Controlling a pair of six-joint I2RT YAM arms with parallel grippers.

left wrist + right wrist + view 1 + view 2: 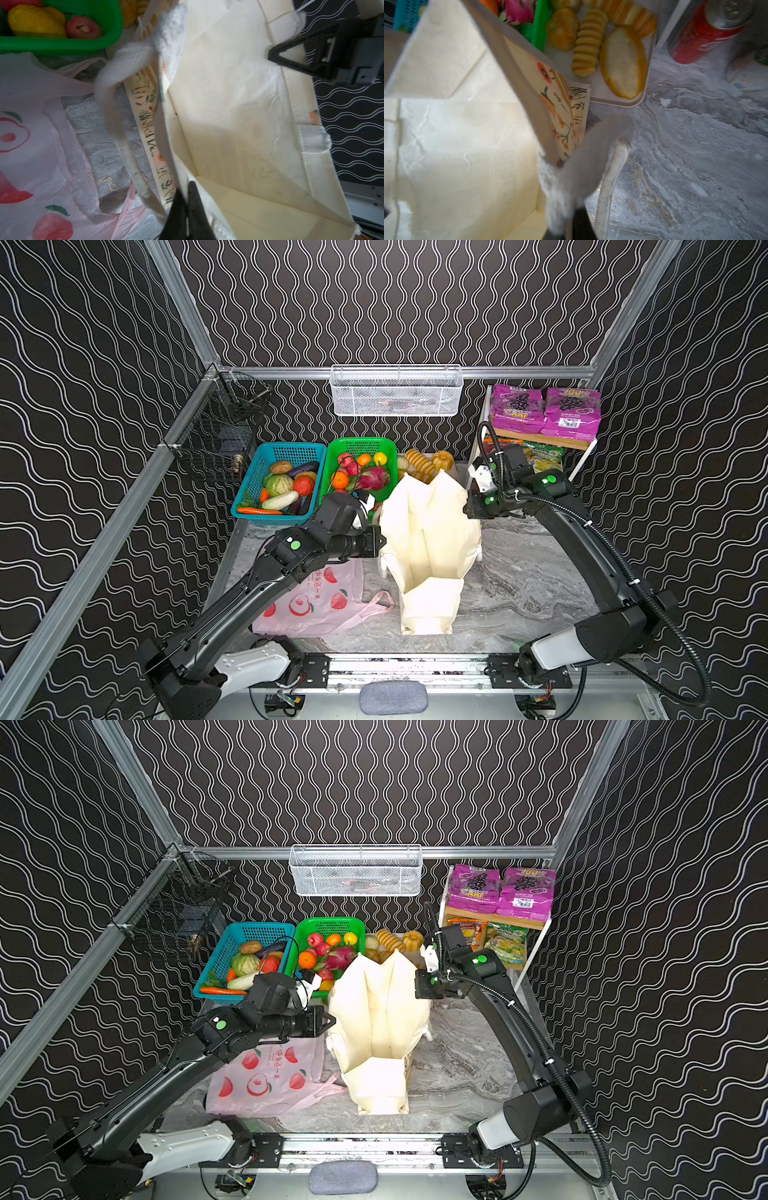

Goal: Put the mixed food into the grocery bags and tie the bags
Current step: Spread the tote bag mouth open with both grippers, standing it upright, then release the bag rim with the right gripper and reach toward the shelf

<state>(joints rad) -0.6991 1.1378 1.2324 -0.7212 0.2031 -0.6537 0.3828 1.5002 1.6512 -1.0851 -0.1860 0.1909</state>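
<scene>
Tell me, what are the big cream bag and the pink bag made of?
The big cream bag looks like cloth, maybe a stiff non-woven kind: dull, softly creased, with a woven strap stitched on. The pink bag looks like thin plastic: shiny, crinkly and half see-through, with red fruit printed on it.

Cream cloth tote (428,531) at frame centre, floral-printed outside; translucent pink plastic carrier (316,605) lower left, red fruit print; grey marbled tabletop (523,572); black walls (395,302) with white wavy lines.
</scene>
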